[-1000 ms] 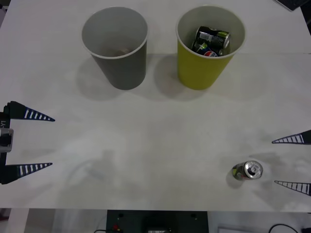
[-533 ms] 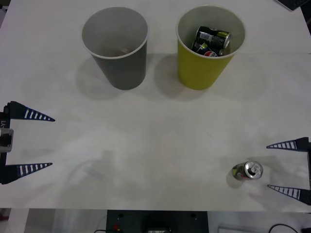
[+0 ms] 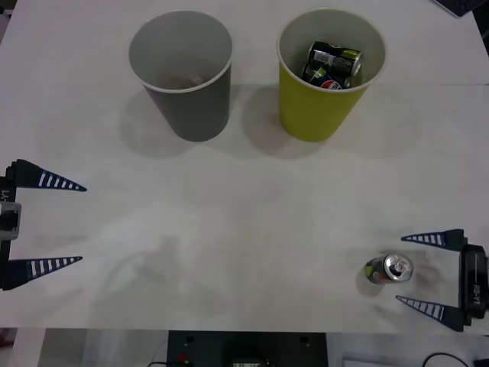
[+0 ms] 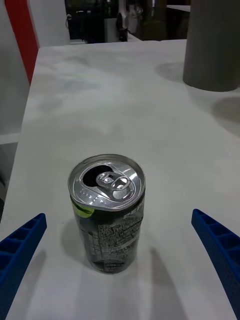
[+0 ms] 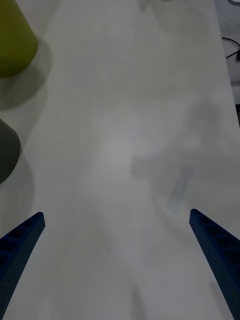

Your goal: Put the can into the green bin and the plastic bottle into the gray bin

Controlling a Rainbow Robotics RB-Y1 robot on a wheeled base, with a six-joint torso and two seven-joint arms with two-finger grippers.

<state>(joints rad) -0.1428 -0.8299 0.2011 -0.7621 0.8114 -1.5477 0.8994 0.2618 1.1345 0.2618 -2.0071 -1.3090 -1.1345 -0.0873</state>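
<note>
front: high, looks down on table | right wrist: low, close, faces can between its fingers | left wrist: low, faces bare tabletop beyond its fingers | front and right wrist share can

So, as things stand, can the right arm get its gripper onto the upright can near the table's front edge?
Probably yes. The right gripper is open beside the can, which stands upright between the lines of its fingers in the right wrist view, with bare table around it and nothing between them.

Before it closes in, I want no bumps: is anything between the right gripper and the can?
Nothing visible. The can stands upright alone on the table, with the open right gripper beside it and bare tabletop between them.
</note>
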